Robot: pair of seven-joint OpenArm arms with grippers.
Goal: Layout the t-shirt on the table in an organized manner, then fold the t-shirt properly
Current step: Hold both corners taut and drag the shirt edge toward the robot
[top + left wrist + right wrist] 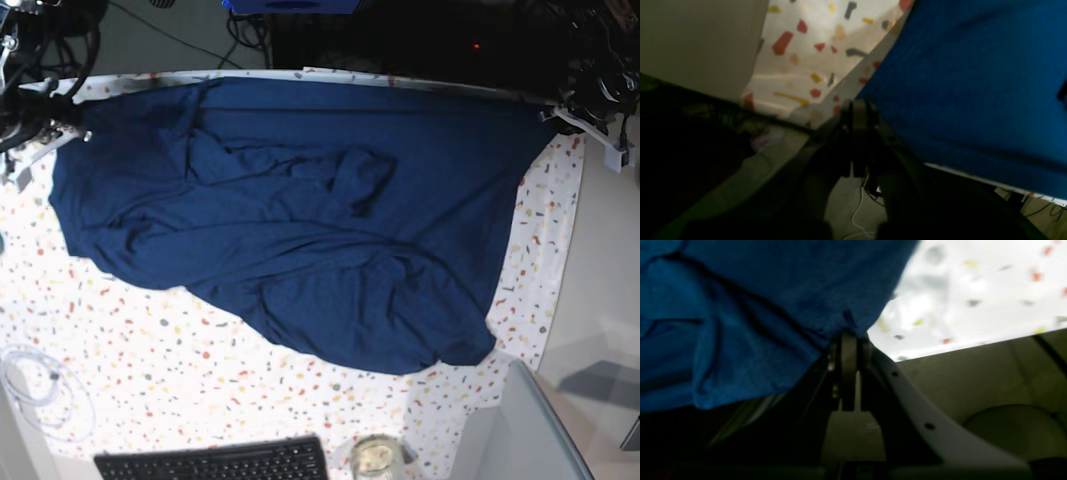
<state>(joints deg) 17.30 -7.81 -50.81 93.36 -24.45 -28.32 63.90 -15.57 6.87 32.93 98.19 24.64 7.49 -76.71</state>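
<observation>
T-shirt [300, 230] spread wide across far half of table [200, 370], dark navy, v. wrinkly. Far edge runs roughly along table's far edge; near hem sags in a curve toward centre-right of base view, lowest point near the right. Bunched folds mid-cloth, ridge of creases w/ a dark pocket approx. centre. Speckled white cloth bare across near half and in a strip along base view's right edge.

Left gripper [858, 106] at far corner on base view's right, at table edge. Jaws pressed together, no gap visible; tips sit right at edge of the blue fabric, w/ the shirt corner meeting them. Pinched on t-shirt, by the look of left wrist view, though blur and dark make contact hard to confirm fully.

Right gripper [850, 336] at far corner on base view's left. Jaws closed tight, fabric puckered to a small point right at the tips, creases radiating from there. Clamped on t-shirt edge. Shirt hangs past table edge on this side in right wrist view.

Shirt stretched between the two grips along far edge, fairly taut there, slack nearer camera.

Black keyboard [212, 462] at near edge, glass jar [376, 458] just beside it to the right, both well apart from shirt. Coiled white cable [40, 385] near-left in base view. Grey box corner [530, 430] near-right.
</observation>
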